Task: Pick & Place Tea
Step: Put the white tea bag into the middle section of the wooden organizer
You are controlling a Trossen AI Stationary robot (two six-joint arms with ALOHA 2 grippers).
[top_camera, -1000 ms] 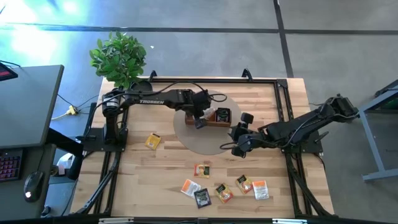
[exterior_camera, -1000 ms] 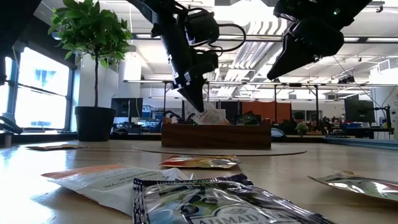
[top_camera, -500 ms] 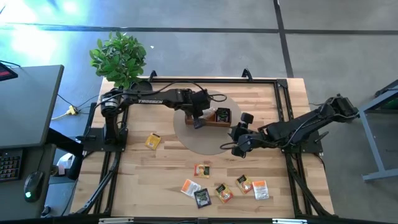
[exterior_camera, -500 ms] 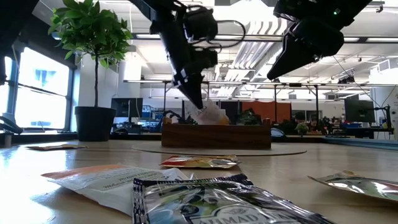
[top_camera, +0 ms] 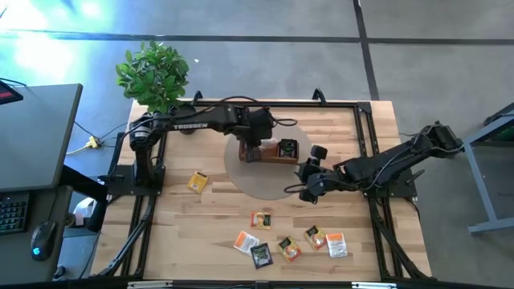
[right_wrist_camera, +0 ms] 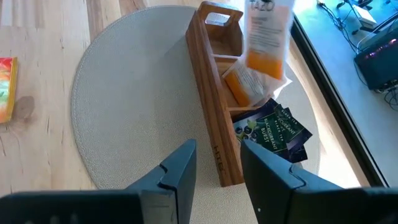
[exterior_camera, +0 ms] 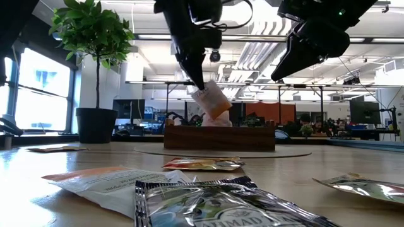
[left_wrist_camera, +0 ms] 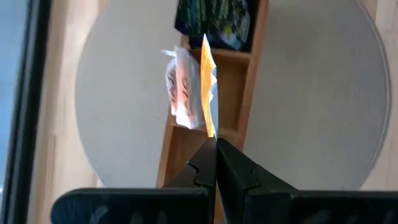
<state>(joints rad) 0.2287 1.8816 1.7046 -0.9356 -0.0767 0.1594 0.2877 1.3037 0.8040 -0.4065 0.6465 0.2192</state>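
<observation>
My left gripper [exterior_camera: 199, 86] hangs over the long wooden tray [top_camera: 271, 152] on the round grey mat and is shut on a white-and-orange tea packet [exterior_camera: 212, 101]. Another white-and-orange packet [right_wrist_camera: 246, 84] stands in the tray's middle compartment. A dark packet [right_wrist_camera: 273, 128] sticks out of an end compartment. My right gripper [right_wrist_camera: 214, 165] hovers open over the mat on the tray's near right side, also seen as the gripper [top_camera: 309, 181] in the high view. Several loose tea packets [top_camera: 287, 247] lie flat near the table's near edge, and a yellow one [top_camera: 197, 181] lies to the left. My left gripper pinches the white-and-orange packet between its two fingers at the packet's upper edge [left_wrist_camera: 211, 132]. The fingers come from above, pointing down. The packet hangs tilted below the fingertips [exterior_camera: 197, 81], lifted clear above the tray [exterior_camera: 219, 136].
A potted plant [top_camera: 154, 74] stands at the table's far left corner. The black frame rails [top_camera: 365, 128] run along the table's sides. Bare wood lies between the mat [top_camera: 261, 178] and the loose packets. A desk with a keyboard [top_camera: 12, 210] stands left of the table.
My left gripper has risen from the tray, staying shut, and has drawn the white-and-orange packet up out of the compartment; the packet now hangs tilted clear above the tray. My right arm has kept still.
</observation>
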